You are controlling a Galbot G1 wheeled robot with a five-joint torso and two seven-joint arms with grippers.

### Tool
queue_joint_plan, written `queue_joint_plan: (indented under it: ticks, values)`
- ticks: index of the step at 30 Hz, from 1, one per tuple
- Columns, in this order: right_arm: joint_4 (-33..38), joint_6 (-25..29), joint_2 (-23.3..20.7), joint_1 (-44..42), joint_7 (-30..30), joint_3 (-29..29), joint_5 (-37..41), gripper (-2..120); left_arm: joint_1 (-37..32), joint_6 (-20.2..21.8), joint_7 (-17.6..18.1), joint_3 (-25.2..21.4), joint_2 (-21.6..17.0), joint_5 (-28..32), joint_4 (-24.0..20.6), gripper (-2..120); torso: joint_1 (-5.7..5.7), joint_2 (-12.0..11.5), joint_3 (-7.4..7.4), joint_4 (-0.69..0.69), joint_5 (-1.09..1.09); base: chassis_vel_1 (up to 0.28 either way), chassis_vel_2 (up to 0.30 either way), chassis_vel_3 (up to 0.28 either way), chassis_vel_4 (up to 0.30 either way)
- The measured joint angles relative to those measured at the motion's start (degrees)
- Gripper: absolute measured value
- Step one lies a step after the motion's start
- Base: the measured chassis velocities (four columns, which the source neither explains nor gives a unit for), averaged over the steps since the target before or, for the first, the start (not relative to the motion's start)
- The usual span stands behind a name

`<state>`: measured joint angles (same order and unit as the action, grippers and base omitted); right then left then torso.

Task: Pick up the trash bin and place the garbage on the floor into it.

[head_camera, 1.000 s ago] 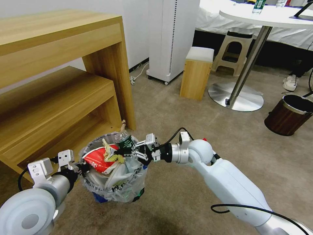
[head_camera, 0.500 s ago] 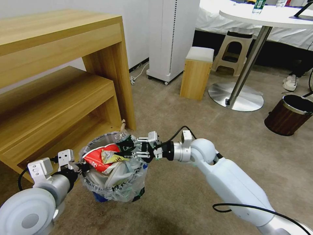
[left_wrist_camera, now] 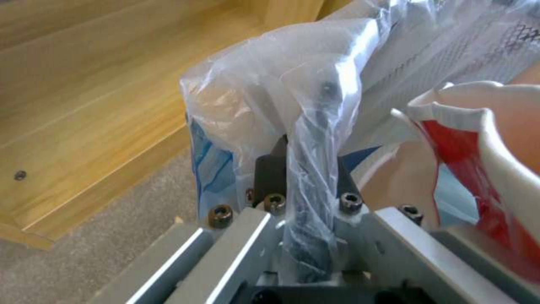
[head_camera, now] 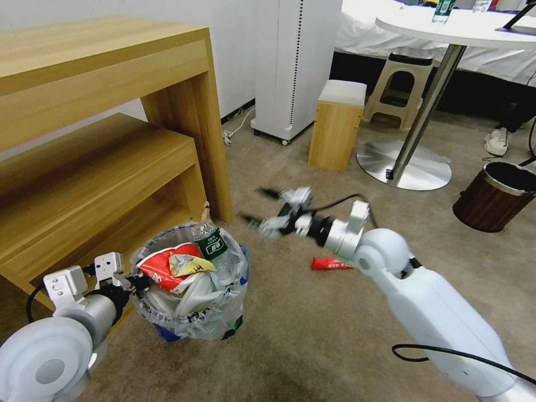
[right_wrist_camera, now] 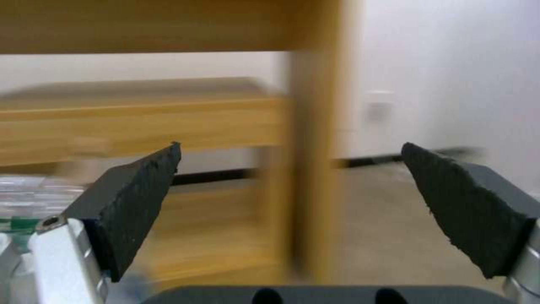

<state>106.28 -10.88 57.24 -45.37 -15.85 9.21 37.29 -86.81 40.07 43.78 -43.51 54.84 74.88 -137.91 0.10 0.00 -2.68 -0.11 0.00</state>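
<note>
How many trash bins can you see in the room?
2. The trash bin with the plastic liner hangs from the left gripper above the carpet by the wooden shelf, full of litter. A brown bin stands at far right, near the round table.

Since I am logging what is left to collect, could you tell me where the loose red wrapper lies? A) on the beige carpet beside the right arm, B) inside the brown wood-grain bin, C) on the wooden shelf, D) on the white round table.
A: the red wrapper lies flat on the beige carpet just beside the right arm, apart from the trash bin that the left gripper holds by its rim.
</note>
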Motion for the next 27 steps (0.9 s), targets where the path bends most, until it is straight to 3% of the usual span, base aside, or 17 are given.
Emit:
queue_joint_plan:
  ticks: [3, 13, 27]
  values:
    - [0.16, 0.78, -0.52, -5.41, 7.25, 6.79, -0.97, 100, -0.03, -0.02, 0.23, -0.18, 0.02, -0.09, 0.05, 0, 0.00, 0.00, 0.00, 0.00, 0.01, 0.000, 0.000, 0.000, 0.000]
    - [0.96, 3.23, 1.49, -16.41, 11.58, 21.05, -5.05, 100, -0.61, -0.03, 0.89, 0.29, 0.33, -0.04, -1.20, 0, 0.00, 0.00, 0.00, -0.01, 0.01, 0.000, 0.000, 0.000, 0.000]
    - [2.09, 7.65, 5.02, -22.39, 11.43, 25.40, -7.37, 100, -2.98, 0.11, 1.26, 2.02, 2.66, 0.31, -5.31, 0, 0.00, 0.00, 0.00, -0.01, -0.01, 0.000, 0.000, 0.000, 0.000]
